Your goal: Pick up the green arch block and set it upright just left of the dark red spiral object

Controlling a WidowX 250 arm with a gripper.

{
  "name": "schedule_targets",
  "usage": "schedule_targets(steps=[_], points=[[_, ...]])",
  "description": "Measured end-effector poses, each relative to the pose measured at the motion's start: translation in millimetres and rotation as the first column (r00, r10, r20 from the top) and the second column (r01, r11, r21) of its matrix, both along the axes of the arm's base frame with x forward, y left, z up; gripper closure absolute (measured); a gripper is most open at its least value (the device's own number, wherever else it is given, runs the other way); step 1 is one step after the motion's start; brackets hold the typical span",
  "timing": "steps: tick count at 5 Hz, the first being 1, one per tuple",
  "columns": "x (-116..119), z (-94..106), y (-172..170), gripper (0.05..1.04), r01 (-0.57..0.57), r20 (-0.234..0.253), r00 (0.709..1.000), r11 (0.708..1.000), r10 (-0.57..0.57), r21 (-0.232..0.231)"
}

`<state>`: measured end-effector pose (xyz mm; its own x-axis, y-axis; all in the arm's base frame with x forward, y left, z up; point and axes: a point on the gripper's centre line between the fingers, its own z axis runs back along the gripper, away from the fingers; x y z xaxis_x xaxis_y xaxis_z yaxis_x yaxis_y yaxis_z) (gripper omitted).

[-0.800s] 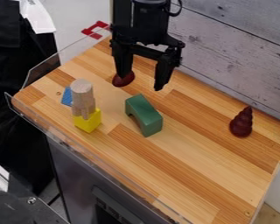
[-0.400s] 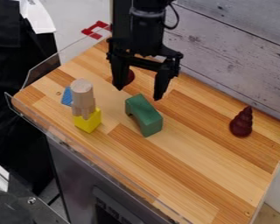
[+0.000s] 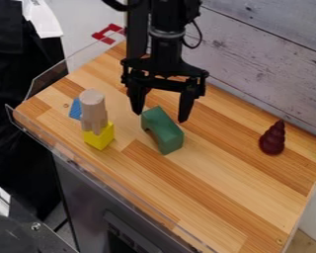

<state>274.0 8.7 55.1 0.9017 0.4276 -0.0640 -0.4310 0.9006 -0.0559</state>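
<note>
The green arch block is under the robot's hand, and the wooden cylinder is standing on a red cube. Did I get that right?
Not quite: the cube isn't red. The camera view shows the wooden cylinder on a yellow cube. The rest can stay: the green arch block is under the open end effector.

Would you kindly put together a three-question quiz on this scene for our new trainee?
1. True or false: the gripper, near the green arch, has its fingers spread apart.
2. What does the pale wooden piece stand on?
A) the green arch
B) the yellow block
C) the dark red piece
3. Fill in the colour: the small piece partly hidden by the pale wooden piece is ____.

Key: 1. True; 2. B; 3. blue.
</note>
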Motion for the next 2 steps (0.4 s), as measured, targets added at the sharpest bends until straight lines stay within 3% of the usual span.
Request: schedule_targets(steps=[1, 2], points=[[-3.7, -4.0, 3.0, 0.083, -0.217, 0.073, 0.974, 0.976, 0.216, -0.004], [-0.1, -5.3, 3.5, 0.083, -0.358, 0.131, 0.924, 0.933, 0.359, -0.032]])
